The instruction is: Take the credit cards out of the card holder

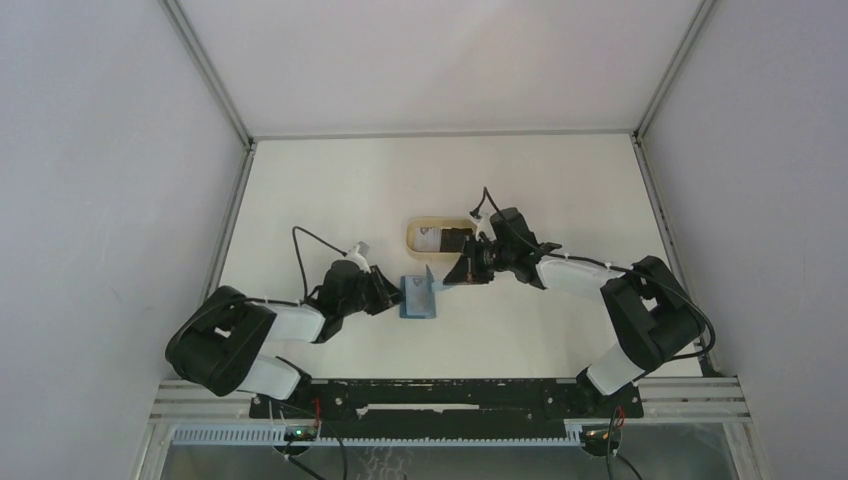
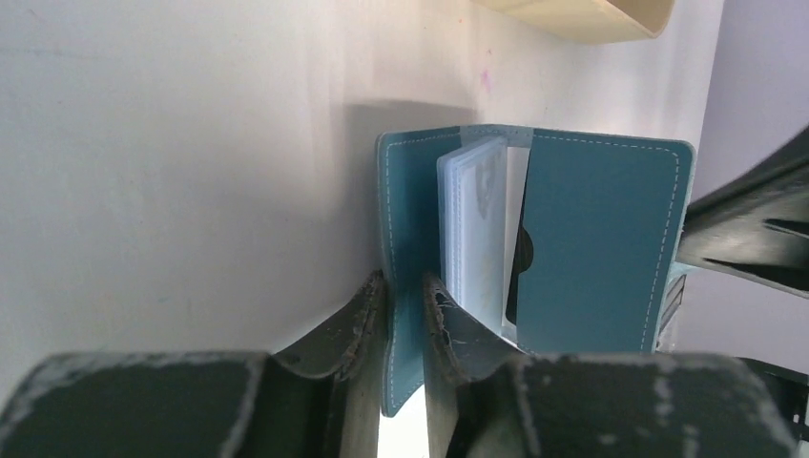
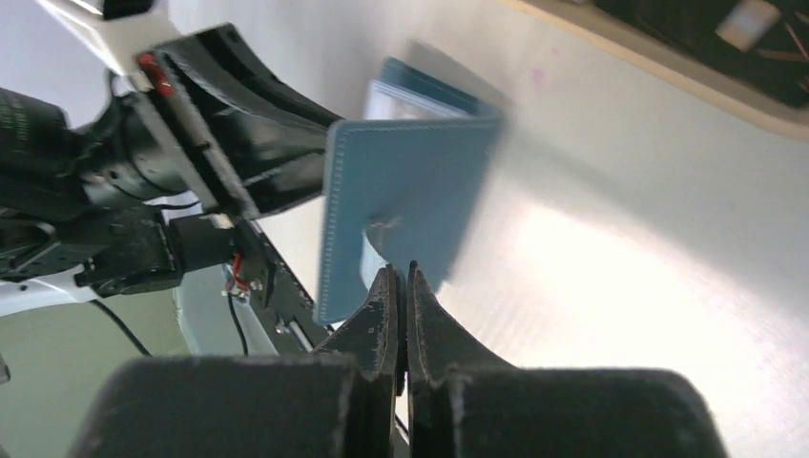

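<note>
The teal-blue card holder point(image 1: 418, 298) lies open on the table with its right flap raised. My left gripper point(image 2: 404, 281) is shut on its left flap point(image 2: 412, 210). Pale inner pockets point(image 2: 474, 229) fan out between the flaps, with something dark point(image 2: 523, 258) behind the right flap point(image 2: 596, 253). My right gripper point(image 3: 402, 270) is shut at the lower edge of that flap point(image 3: 410, 191), seemingly on its small tab. A white card point(image 1: 430, 238) and a black card point(image 1: 458, 240) lie in the tan tray point(image 1: 412, 230).
The tan oval tray sits just behind the card holder; its rim shows in the left wrist view point(image 2: 582, 14) and the right wrist view point(image 3: 668, 57). Both arms meet at the table's middle. White walls enclose the table on three sides.
</note>
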### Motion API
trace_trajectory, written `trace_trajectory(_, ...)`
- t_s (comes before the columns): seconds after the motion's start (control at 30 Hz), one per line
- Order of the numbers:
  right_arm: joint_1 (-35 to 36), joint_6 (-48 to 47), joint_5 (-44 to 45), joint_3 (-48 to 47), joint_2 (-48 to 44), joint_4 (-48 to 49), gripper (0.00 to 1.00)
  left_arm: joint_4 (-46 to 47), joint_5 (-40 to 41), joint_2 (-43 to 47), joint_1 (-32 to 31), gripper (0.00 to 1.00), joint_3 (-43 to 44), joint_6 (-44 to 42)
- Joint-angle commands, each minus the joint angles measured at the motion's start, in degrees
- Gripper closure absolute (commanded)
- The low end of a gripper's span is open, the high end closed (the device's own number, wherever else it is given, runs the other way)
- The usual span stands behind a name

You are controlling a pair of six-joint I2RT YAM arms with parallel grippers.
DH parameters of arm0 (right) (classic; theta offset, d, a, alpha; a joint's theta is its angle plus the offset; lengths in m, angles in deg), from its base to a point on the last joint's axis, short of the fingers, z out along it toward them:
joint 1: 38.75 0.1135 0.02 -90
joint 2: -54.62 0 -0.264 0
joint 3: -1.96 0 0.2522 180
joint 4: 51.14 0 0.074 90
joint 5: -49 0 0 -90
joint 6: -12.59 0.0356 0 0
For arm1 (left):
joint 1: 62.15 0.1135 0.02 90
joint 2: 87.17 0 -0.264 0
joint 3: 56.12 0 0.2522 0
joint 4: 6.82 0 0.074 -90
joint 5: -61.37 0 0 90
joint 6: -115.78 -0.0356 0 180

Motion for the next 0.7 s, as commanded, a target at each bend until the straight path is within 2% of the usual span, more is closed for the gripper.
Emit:
trace_trajectory(0.0,-0.5,-2.8,0.7,2.6,-1.5,-0.6,1.0,1.3,-1.1,-0.7,0.3,0.73,-1.0,0.9)
trace_trajectory(0.33,-2.4,-4.3,2.0,4.7,-1.5,-1.6,1.0,-12.1,4.4,3.2,1.3,0.57,1.9,-2.6)
trace_trajectory(0.5,-4.4,-5.5,1.8,5.5,-2.3,-2.0,1.0,-14.2,5.1,5.1,2.4,0.53,1.5,-3.0)
trace_trajectory(0.67,-4.6,-5.5,1.4,5.7,-1.9,-2.0,1.0,-11.8,3.4,5.5,2.6,0.52,1.1,-2.5)
